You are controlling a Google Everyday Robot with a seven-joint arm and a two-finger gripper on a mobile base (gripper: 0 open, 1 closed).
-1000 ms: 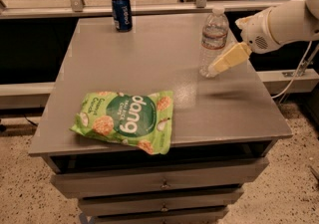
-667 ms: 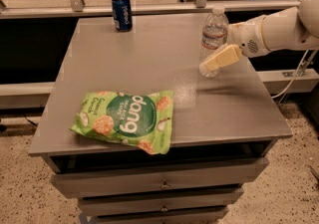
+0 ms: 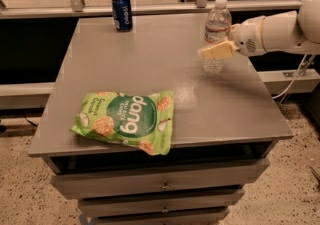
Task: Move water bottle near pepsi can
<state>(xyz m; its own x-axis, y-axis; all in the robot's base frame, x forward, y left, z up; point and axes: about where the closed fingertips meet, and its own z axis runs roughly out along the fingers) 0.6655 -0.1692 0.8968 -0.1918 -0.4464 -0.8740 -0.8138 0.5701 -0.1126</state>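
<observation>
The flat, matte grey tabletop (image 3: pixel 150 69) fills mid-frame. A crinkled, glossy green snack bag (image 3: pixel 125 121) lies flat at lower left. The clear ribbed plastic water bottle (image 3: pixel 218 24) stands upright at upper right, long axis vertical, white cap up. The cylindrical dark blue pepsi can (image 3: pixel 122 12) stands at upper left, well apart. The cream pincer (image 3: pixel 216 50) lies across the bottle's front; I cannot tell whether it grips.

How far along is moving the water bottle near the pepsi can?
Done: the gripper is at the water bottle. In hand: apparently taking hold of it. Left: the whole carry; the bottle stands at the right of the table, the pepsi can at the back left.
</observation>
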